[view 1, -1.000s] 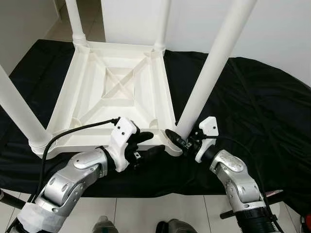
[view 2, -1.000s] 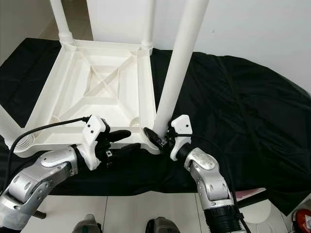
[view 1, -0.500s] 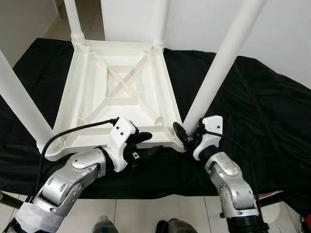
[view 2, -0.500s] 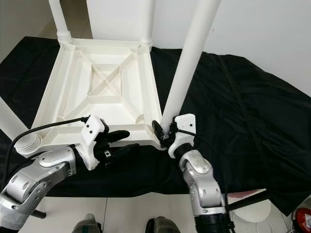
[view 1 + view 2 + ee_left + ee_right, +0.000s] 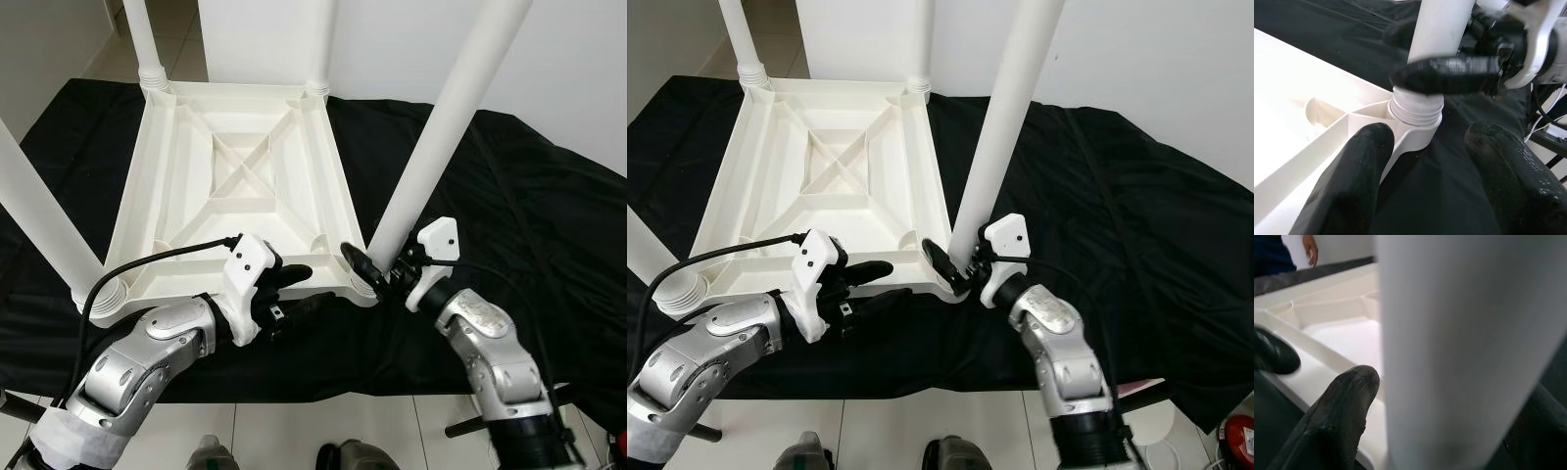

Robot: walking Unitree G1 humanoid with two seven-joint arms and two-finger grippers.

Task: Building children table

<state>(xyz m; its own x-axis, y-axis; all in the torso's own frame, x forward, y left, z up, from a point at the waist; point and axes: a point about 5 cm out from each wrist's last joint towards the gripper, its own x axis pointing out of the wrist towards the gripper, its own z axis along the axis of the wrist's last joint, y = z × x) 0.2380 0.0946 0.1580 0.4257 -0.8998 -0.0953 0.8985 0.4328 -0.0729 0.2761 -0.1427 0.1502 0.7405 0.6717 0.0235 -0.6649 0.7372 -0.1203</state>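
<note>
A white plastic children's table [image 5: 235, 176] lies upside down on a black cloth [image 5: 549, 225]. Its near right leg [image 5: 441, 127] stands in the corner socket [image 5: 1418, 110]. My right gripper [image 5: 377, 274] is open around the base of this leg, which in the right wrist view is a leg [image 5: 1464, 347] bulking between the fingers [image 5: 1337, 416]. My left gripper [image 5: 306, 288] is open at the table's front rim, just left of that corner. One of its fingers [image 5: 1352, 171] lies over the rim and the other over the cloth.
Three more white legs stand up: far left [image 5: 145, 44], far right [image 5: 321, 44] and near left [image 5: 39, 220]. The cloth drapes over the front edge, with tiled floor [image 5: 294, 431] below. A person's hand [image 5: 1311, 247] is behind the table.
My right wrist has turned about the leg's base and its forearm has swung out to the right. The leg's lean has shifted slightly. The left gripper has stayed at the rim.
</note>
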